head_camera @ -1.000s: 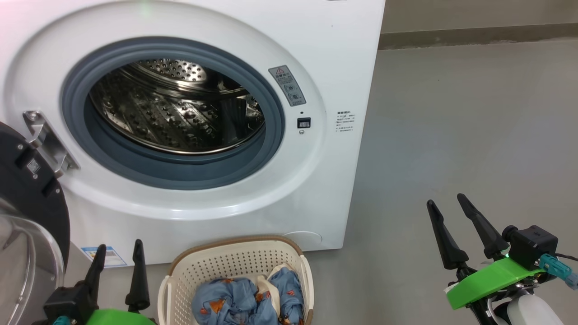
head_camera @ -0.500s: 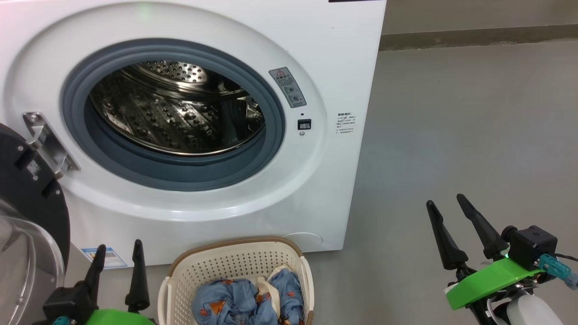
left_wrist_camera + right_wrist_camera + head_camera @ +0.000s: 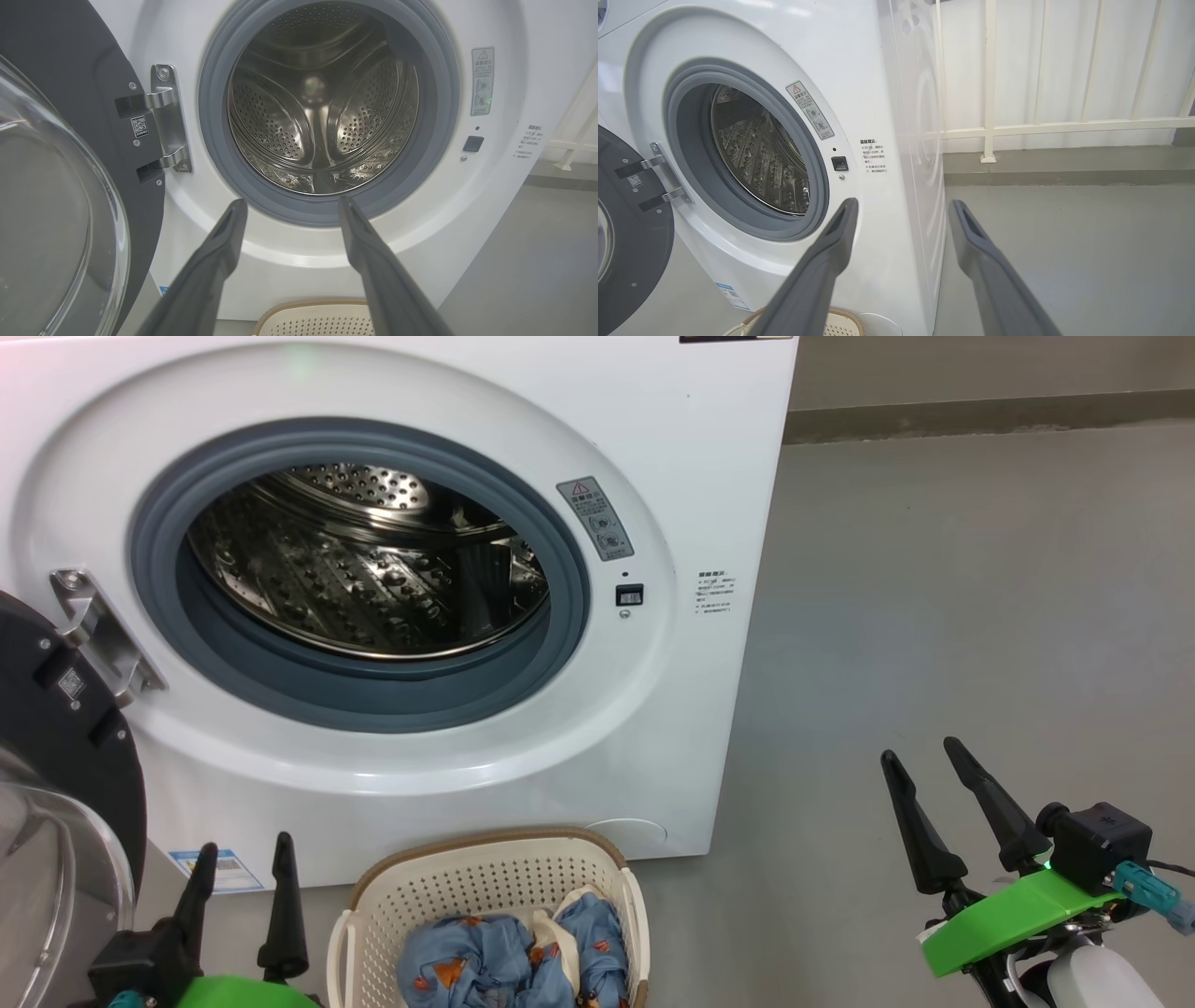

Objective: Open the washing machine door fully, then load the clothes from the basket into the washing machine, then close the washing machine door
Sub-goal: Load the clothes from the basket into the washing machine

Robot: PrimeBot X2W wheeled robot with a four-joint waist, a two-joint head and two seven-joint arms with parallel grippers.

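The white washing machine (image 3: 691, 457) stands in front of me with its steel drum (image 3: 364, 560) bare inside the grey ring. Its black washing machine door (image 3: 65, 728) is swung wide open to the left on a metal hinge (image 3: 98, 630); the door (image 3: 56, 186) and its glass bowl also show in the left wrist view. On the floor below the opening sits the cream basket (image 3: 485, 887) holding blue printed clothes (image 3: 513, 957). My left gripper (image 3: 245, 859) is open, just left of the basket. My right gripper (image 3: 920, 751) is open over bare floor to the right.
Grey floor (image 3: 980, 616) stretches to the right of the machine. A low kerb (image 3: 990, 411) runs along the back, with a white railing (image 3: 1064, 126) above it. The open door blocks the left side.
The head view has drifted slightly, so the machine sits a little lower in the picture. Both grippers, the basket and the door hold their places.
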